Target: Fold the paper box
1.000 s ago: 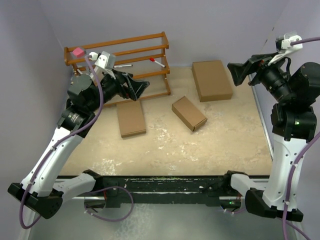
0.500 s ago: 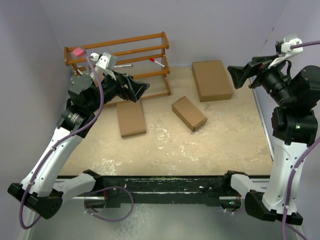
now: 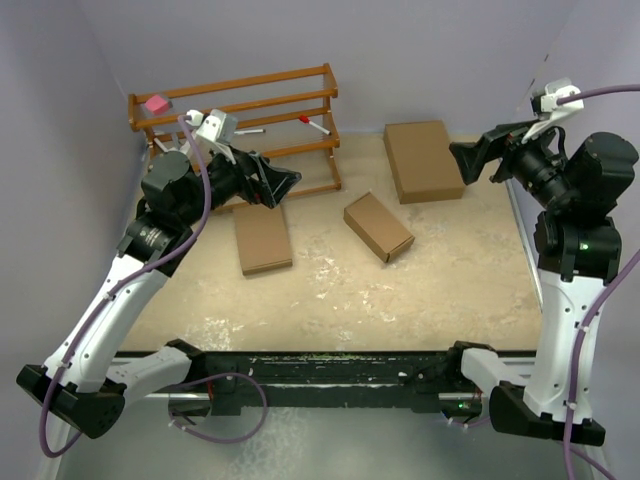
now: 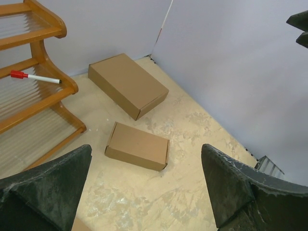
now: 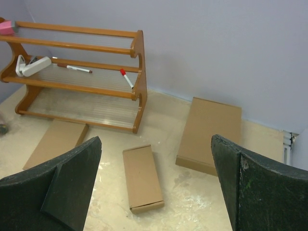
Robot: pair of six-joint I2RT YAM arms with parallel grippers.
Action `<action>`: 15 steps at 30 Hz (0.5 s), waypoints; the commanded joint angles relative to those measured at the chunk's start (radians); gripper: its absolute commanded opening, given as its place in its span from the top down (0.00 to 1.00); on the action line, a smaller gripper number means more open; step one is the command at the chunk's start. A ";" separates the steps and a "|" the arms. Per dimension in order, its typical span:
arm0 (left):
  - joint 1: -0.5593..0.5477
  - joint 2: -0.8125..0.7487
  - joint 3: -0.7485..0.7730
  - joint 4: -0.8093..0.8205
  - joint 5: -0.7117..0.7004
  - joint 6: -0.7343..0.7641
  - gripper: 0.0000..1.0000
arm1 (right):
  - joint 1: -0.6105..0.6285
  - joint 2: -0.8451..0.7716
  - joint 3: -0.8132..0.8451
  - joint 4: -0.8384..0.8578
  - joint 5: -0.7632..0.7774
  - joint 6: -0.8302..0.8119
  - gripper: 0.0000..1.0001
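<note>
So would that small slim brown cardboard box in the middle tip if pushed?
Probably not: the small slim brown cardboard box lies flat on its broad face, so it should slide. Thin cardboard, so likely light.

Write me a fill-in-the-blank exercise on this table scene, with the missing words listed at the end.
1. The table holds ____ brown boxes.
2. The small slim box lies ____ the other two.
3. The left gripper and the right gripper are both ____, holding nothing.
4. In the left wrist view, the marker on the wooden rack has a ____ cap.
Missing words: three; between; open; red.
</note>
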 commanded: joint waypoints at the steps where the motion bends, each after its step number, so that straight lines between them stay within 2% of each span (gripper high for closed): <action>1: 0.003 -0.011 -0.002 0.039 0.013 0.007 0.02 | -0.006 -0.023 0.004 0.041 -0.022 -0.023 0.00; 15: 0.003 -0.012 -0.004 0.036 0.014 0.012 0.02 | -0.007 -0.031 -0.002 0.041 -0.024 -0.022 0.00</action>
